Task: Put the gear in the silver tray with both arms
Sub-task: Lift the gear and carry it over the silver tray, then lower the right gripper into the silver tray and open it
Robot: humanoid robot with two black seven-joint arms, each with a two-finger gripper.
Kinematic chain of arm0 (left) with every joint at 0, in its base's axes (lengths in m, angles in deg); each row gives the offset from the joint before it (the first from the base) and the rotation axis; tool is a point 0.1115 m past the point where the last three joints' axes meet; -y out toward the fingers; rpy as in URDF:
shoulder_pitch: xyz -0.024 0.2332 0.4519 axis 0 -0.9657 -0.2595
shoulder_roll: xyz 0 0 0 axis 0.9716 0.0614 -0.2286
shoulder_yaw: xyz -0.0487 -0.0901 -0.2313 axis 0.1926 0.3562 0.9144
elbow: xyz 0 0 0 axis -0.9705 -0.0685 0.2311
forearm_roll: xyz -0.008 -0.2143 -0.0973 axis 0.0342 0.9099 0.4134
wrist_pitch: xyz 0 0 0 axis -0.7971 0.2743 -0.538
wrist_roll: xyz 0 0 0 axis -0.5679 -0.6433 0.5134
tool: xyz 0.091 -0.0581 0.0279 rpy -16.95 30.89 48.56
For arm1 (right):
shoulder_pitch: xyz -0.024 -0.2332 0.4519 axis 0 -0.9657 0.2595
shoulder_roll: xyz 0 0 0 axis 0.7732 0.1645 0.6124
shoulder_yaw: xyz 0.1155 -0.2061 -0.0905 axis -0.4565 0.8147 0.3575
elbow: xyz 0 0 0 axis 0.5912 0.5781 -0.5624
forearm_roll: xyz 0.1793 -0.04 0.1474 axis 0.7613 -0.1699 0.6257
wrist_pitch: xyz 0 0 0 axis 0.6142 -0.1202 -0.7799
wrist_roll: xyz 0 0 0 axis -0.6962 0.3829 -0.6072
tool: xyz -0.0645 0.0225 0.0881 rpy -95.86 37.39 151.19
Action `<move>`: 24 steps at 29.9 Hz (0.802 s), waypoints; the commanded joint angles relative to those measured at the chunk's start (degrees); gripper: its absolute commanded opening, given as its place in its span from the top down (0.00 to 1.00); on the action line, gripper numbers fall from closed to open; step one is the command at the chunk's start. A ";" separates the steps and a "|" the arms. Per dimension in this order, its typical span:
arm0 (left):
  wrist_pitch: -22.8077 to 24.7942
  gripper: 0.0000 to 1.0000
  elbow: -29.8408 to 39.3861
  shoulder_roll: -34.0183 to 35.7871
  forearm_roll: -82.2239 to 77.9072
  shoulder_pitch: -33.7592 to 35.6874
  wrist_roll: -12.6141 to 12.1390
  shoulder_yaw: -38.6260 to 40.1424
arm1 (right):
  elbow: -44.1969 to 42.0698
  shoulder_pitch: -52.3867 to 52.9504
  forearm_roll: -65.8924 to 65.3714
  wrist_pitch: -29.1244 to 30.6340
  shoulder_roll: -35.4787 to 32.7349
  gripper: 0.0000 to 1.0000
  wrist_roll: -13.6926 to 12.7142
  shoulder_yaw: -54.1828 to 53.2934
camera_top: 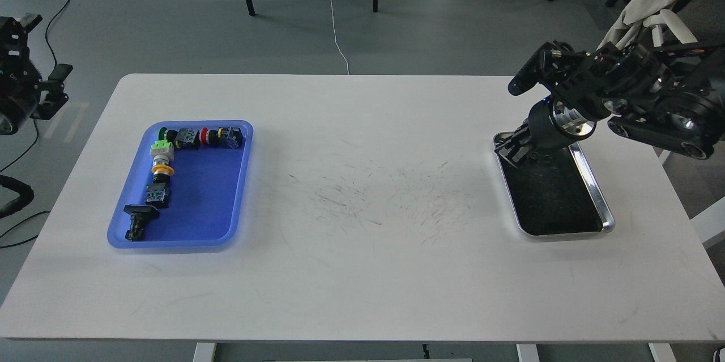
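The right jaws (512, 149), too dark to judge open or closed, hang over the silver tray's (596, 192) far-left corner; the left jaws (54, 87), off the worktop (362, 209), look parted and empty.

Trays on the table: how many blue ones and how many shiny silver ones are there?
Blue tray: 1
Silver tray: 1
Total: 2 trays
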 commanded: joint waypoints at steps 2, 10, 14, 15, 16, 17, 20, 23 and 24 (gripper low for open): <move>0.00 0.02 0.00 0.00 -0.08 0.00 0.00 -0.06 | 0.30 -3.14 -0.87 -0.63 -3.27 0.98 -0.01 1.19; 0.00 0.02 0.00 0.00 -0.08 -0.87 0.00 -0.06 | -3.03 -7.72 -1.40 -2.30 -3.63 0.98 -0.10 1.10; 0.00 0.02 0.00 0.08 -0.08 -0.96 0.00 -0.06 | -3.48 -8.42 -1.40 -2.30 -3.36 0.98 -0.10 1.01; 0.00 0.02 0.00 0.00 -0.08 -1.14 0.00 -0.06 | -3.57 -8.51 -1.40 -2.39 -3.28 0.98 -0.10 1.01; 0.00 0.02 0.00 0.00 -0.08 -1.14 0.00 -0.06 | -3.65 -8.60 -1.40 -2.30 -3.27 0.98 -0.10 1.10; 0.00 0.02 0.00 0.00 -0.08 -1.14 0.00 -0.06 | -3.74 -8.86 -1.49 -2.30 -3.27 0.98 -0.10 1.18; 0.00 0.02 0.00 -0.09 -0.08 -1.14 0.00 -0.06 | -4.71 -9.74 -1.49 -2.30 -3.19 0.98 -0.10 1.01; 0.00 0.02 0.00 -0.09 -0.08 -1.23 0.00 -0.06 | -5.06 -9.92 -1.49 -2.30 -3.19 0.98 -0.10 1.01; 0.00 0.02 0.00 -0.09 -0.08 -1.23 0.00 -0.06 | -5.06 -9.92 -1.49 -2.39 -3.19 0.98 -0.10 1.01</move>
